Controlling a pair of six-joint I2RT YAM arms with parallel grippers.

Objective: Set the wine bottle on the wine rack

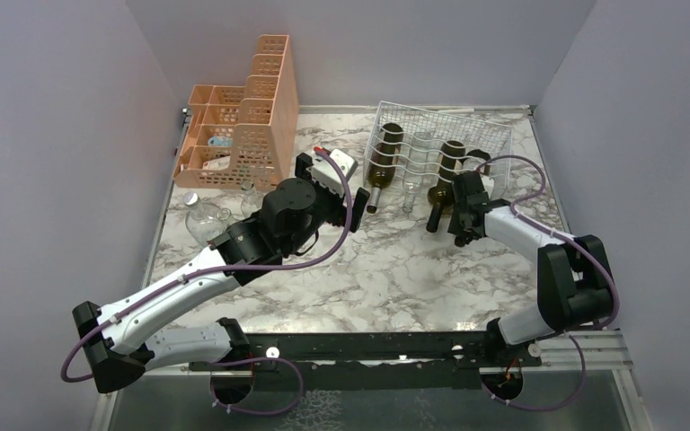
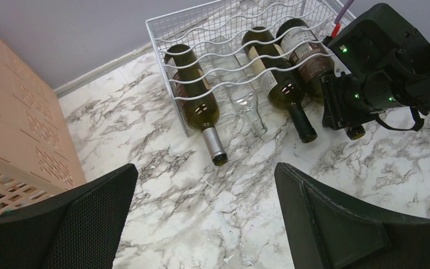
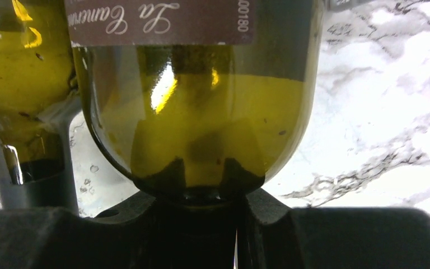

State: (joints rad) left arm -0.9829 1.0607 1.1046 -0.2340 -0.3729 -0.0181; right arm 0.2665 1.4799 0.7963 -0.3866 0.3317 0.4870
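Note:
The silvery wire wine rack [image 1: 490, 135] stands at the back right and also shows in the left wrist view [image 2: 168, 25]. Two green bottles [image 1: 384, 154] [image 1: 446, 166] and a clear one [image 1: 411, 180] lie in it, necks toward me. My right gripper [image 1: 461, 214] is shut on the neck of a third green wine bottle [image 2: 305, 47] with a brown label, lying in the rack's right cradle. Its shoulder fills the right wrist view [image 3: 201, 112], neck between the fingers [image 3: 201, 196]. My left gripper [image 1: 346, 184] is open and empty above the marble in front of the rack [image 2: 207, 185].
A peach perforated organizer [image 1: 243, 126] stands at the back left and shows in the left wrist view [image 2: 17, 129]. Clear glass bottles stand on the table near it. Grey-purple walls close in the table on three sides.

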